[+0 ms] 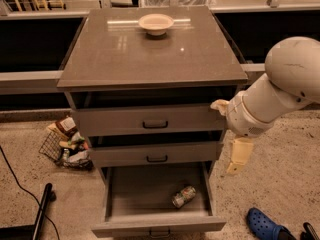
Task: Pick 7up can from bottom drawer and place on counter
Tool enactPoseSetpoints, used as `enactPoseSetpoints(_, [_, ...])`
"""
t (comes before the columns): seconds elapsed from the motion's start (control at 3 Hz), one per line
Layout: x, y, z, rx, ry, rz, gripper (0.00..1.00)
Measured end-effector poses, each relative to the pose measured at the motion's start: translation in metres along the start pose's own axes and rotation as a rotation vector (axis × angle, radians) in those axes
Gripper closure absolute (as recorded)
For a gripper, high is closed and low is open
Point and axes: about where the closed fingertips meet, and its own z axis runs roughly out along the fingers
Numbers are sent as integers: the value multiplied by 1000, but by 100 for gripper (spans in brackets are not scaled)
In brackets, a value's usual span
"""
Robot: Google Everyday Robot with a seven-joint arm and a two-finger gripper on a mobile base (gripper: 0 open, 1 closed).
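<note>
The small silver-and-green metal 7up can (183,196) is seen lying at 5 o'clock in the open deep grey bottom drawer (142,189), ungrasped by the cream hand (239,156) held at 3 o'clock, its opening untellable, so picking and placing on the glossy grey-brown bench (150,59) are judged undone.

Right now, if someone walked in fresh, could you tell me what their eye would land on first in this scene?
Probably the bulky white robot arm on the right, its beige gripper hanging beside the grey cabinet's middle drawer. Next, the small silver-and-green 7up can lying on its side in the pulled-out grey bottom drawer, right of centre. Then the pale round bowl at the back of the glossy grey-brown counter.
</note>
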Motion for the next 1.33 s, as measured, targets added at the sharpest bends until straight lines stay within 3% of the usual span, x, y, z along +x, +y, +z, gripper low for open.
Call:
enactPoseSetpoints(0.33, [0,0,0,0,0,0,0])
enactPoseSetpoints(0.67, [14,0,36,-34,0,-4,0])
enactPoseSetpoints(1.33, [54,9,148,-73,-37,-71,0])
